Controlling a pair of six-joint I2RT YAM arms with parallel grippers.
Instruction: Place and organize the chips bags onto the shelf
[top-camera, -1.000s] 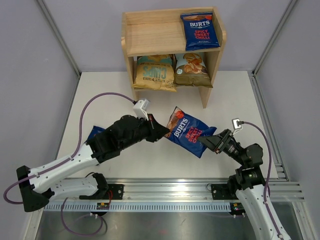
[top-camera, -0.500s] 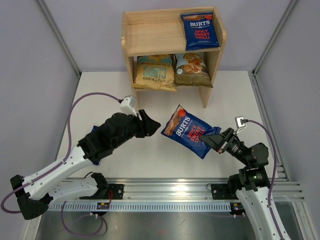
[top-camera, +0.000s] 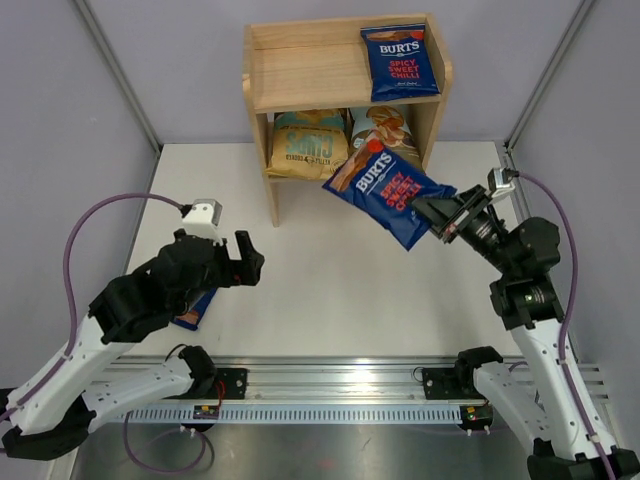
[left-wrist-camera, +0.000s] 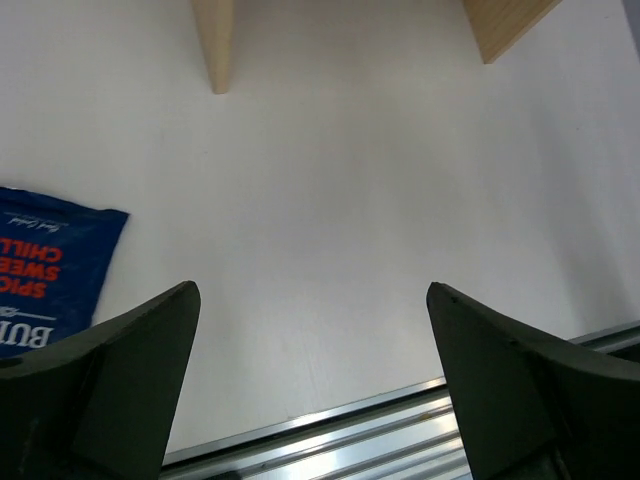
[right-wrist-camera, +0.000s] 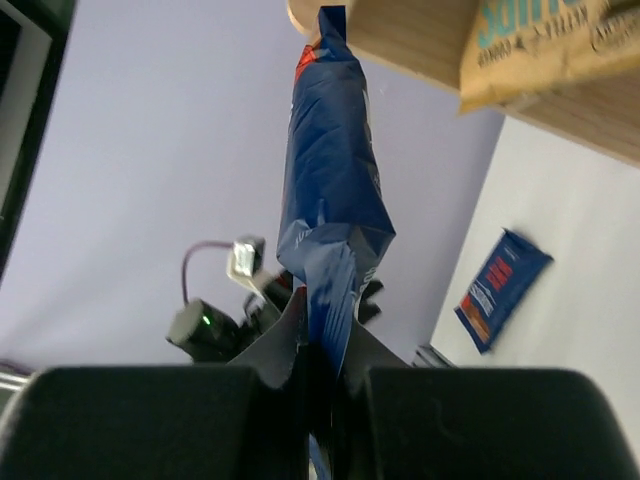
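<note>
— What is the right pincer (top-camera: 436, 213) doing?
— It is clenched on one end of a small dark-blue foil chips bag with red lettering (top-camera: 385, 188), held in the air in front of the light wooden two-tier shelf (top-camera: 300, 75) (from above, the bag's far corner overlaps the lower tier).
— And the left pincer (top-camera: 243, 268)?
— Released, with its jaws wide, over the white worktop (top-camera: 330, 290). A second dark-blue foil bag (top-camera: 193, 310) lies flat there, partly under that arm.

The left gripper (top-camera: 250, 262) gaped wide with its arm bent low, while the right gripper (top-camera: 437, 214), arm outstretched, pinched a bag (top-camera: 385, 188) between its fingertips.
</note>
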